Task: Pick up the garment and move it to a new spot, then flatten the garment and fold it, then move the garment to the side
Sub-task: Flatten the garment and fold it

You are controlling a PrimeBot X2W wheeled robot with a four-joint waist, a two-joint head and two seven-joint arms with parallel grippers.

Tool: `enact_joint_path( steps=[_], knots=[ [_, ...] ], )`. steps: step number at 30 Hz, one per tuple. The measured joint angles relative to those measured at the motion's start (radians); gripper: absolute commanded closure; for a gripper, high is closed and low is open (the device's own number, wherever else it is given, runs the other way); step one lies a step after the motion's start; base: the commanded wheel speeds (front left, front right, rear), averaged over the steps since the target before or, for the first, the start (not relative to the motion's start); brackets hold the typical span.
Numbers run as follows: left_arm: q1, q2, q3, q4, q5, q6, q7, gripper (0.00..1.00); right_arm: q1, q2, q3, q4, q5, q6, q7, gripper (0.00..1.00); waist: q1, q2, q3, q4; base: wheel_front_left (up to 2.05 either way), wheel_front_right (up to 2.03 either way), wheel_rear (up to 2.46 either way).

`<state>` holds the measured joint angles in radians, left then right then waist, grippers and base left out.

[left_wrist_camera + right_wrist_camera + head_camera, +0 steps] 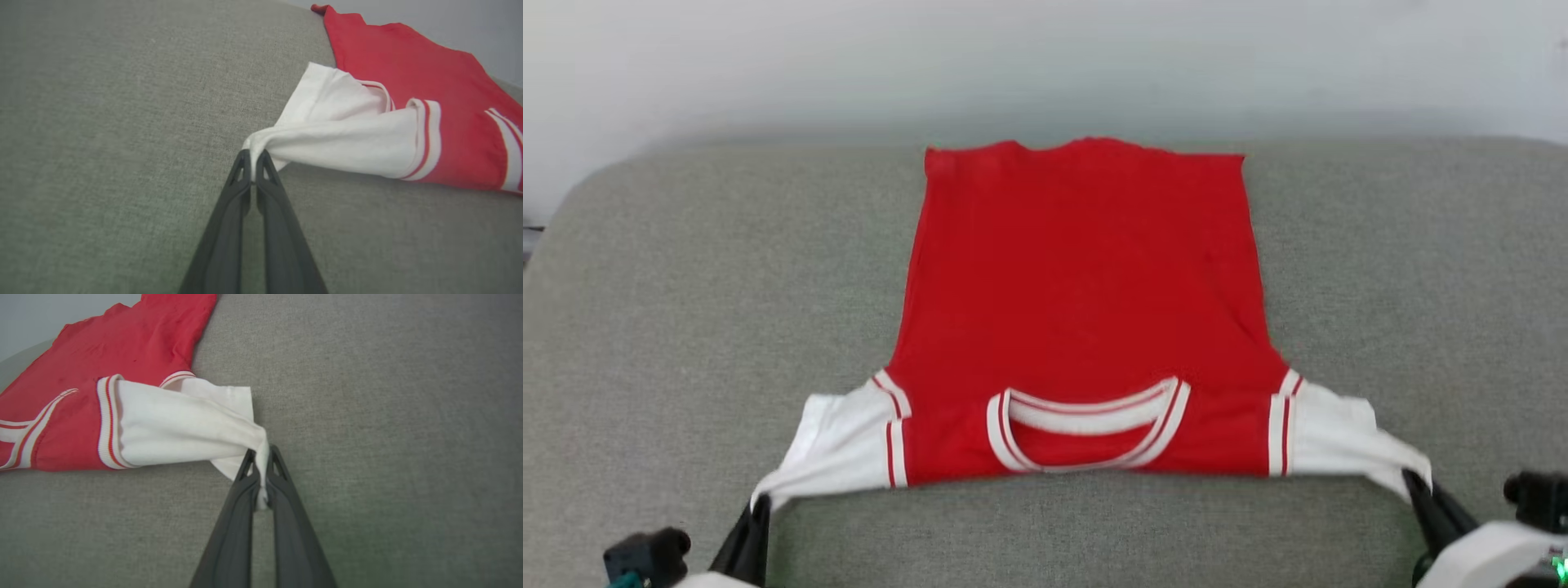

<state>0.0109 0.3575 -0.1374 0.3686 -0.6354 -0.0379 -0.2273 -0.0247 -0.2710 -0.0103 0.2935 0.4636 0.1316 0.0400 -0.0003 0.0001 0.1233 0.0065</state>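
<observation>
Grey woven cushion (686, 327) all around, pale wall (768, 57) behind. Spread across the middle: one garment (1086, 310), red, plain side up, no lettering on show. Hem toward the wall, collar (1086, 416) nearest the robot. Mostly flat already, though drawn out sideways to a point at each near corner.

Left sleeve (841, 445) pinched at its tip by the left gripper (758, 510), dark fingers (237, 196) pressed together on a bunched fold of white cloth. Same story opposite: right sleeve (1339, 433) caught at its tip by the right gripper (1417, 490), clamped just as tight, with a scrap of white poking through between the tips.

Now the feel of it. By the look, light, thin and limp, with no stiffness at all. Bound to sag and bunch wherever unsupported. Possibly a touch slick, so better gripped on a doubled fold than on a single edge. Not fragile, but likely stretchy at the striped trim, so no hard yanking. Best taken in pairs: sleeve tips or shoulder corners for dragging and smoothing, hem corners for folding over.

Tally: one garment, two sleeves, one collar, two grippers, one cushion.
</observation>
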Motion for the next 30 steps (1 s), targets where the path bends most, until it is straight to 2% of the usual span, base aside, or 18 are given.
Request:
enact_joint_path(
  steps=[7,11,12,13,15,22,26,30],
  knots=[
    [0.120,-0.010,-0.017,-0.064,-0.013,0.033,0.050,1.00,0.186,0.101,-0.076,-0.091,-0.069,0.000,0.024,1.00,0.0000,0.0000,-0.051,0.021,0.00,0.00,0.00],
    [0.142,-0.015,-0.032,-0.089,-0.012,0.042,0.067,1.00,0.239,0.142,-0.094,-0.114,-0.102,0.000,0.028,1.00,0.0001,0.0000,-0.062,0.032,0.00,0.00,0.00],
    [0.145,-0.015,-0.032,-0.091,-0.012,0.044,0.067,1.00,0.243,0.149,-0.098,-0.116,-0.106,0.000,0.027,0.97,0.0001,0.0000,-0.062,0.034,0.00,0.00,0.00],
    [0.147,-0.015,-0.032,-0.094,-0.012,0.047,0.064,1.00,0.246,0.156,-0.103,-0.114,-0.103,0.000,0.030,0.69,0.0001,0.0000,-0.062,0.035,0.00,0.00,0.00],
    [0.146,-0.018,-0.034,-0.104,-0.007,0.049,0.050,1.00,0.247,0.164,-0.101,-0.115,-0.101,0.000,0.026,0.00,0.0001,0.0000,-0.060,0.039,0.00,0.00,0.00],
    [0.098,-0.038,-0.057,-0.143,0.033,0.052,0.011,1.00,0.160,0.156,-0.150,-0.138,-0.069,-0.001,-0.003,0.00,0.0003,0.0000,-0.035,0.059,0.00,0.00,0.00],
    [0.061,-0.057,-0.078,-0.201,0.068,0.066,-0.002,1.00,0.048,0.113,-0.184,-0.102,-0.056,-0.001,0.056,0.00,0.0003,0.0000,-0.008,0.078,0.00,0.00,0.00],
    [0.021,-0.075,-0.092,-0.266,0.097,0.083,-0.011,1.00,-0.130,0.055,-0.194,-0.017,-0.006,-0.001,0.144,0.00,0.0004,0.0000,0.039,0.101,0.00,0.00,0.00]
  ],
)
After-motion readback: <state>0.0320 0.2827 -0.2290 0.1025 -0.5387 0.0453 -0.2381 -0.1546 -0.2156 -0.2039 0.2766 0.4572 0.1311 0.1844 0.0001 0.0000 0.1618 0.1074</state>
